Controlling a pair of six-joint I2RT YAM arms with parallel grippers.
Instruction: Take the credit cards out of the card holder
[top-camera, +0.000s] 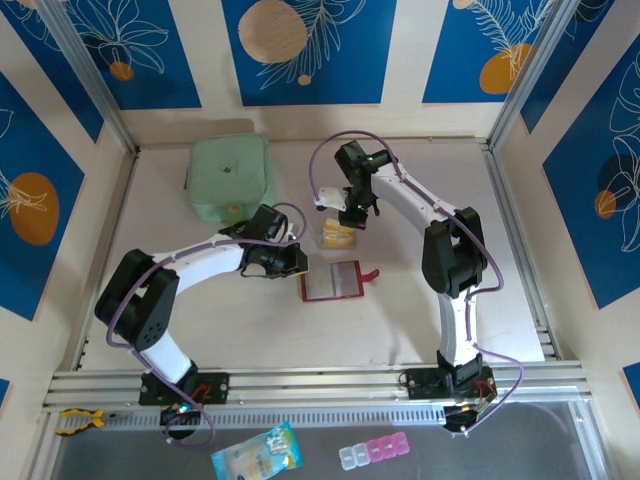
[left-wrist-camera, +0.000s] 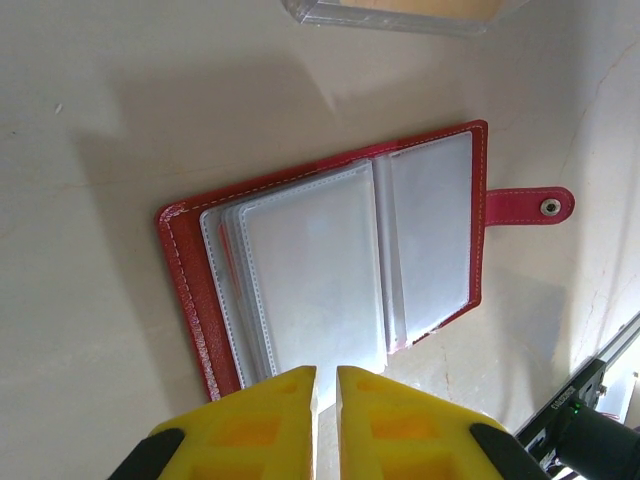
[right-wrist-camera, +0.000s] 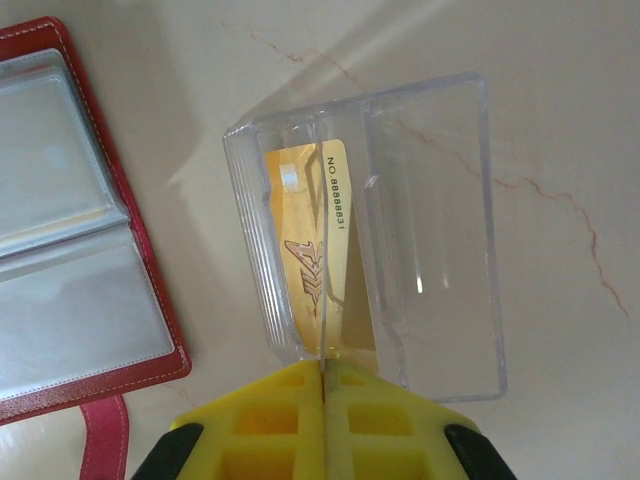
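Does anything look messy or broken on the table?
Nothing is broken or spilled. The red wallet lies open with its clear sleeves fanned unevenly, and the right end effector pinches a gold card on edge at the clear box.

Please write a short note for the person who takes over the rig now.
Left gripper: fingers nearly together at the holder's edge; grip unclear.
Right gripper: shut on a card, edge-on, inside the clear box.
Done: a gold card lies in the box; sleeves in view look empty.
Left: release this card, check hidden sleeves.
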